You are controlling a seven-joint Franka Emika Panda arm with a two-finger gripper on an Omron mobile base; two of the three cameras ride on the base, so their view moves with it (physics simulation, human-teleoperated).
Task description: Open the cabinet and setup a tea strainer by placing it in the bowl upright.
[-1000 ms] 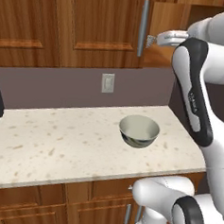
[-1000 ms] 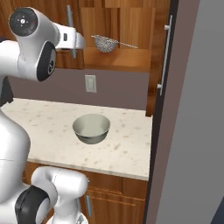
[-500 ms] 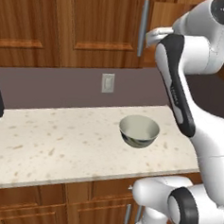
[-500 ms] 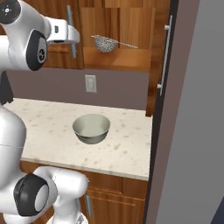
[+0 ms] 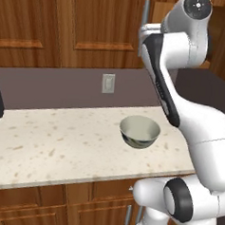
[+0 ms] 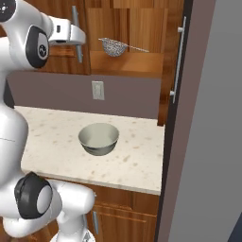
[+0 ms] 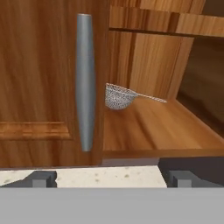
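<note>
The cabinet [image 6: 128, 64] has its right door [image 6: 166, 56] swung open and its left door [image 7: 39, 65] closed. The tea strainer [image 6: 115, 46] rests on the cabinet's floor board, its wire handle pointing right; it also appears in the hand view [image 7: 119, 96]. On the counter below stands the bowl [image 6: 98, 138], with nothing in it [image 5: 139, 131]. My gripper [image 6: 81, 38] hangs in front of the closed left door, level with the strainer and to its left. It is open [image 7: 111, 179], its fingertips [image 7: 41, 178] far apart, nothing between them.
The left door's long silver handle [image 7: 85, 78] stands right ahead of the hand. A wooden shelf [image 7: 166, 22] crosses the cabinet above the strainer. The open door's handle [image 6: 178, 61] juts out at the right. A wall outlet [image 5: 108, 83] sits over the speckled counter [image 5: 60, 144].
The arm's upper links have swung upward and the hand has shifted a little to the left, toward the closed door. Strainer and bowl have stayed put.
</note>
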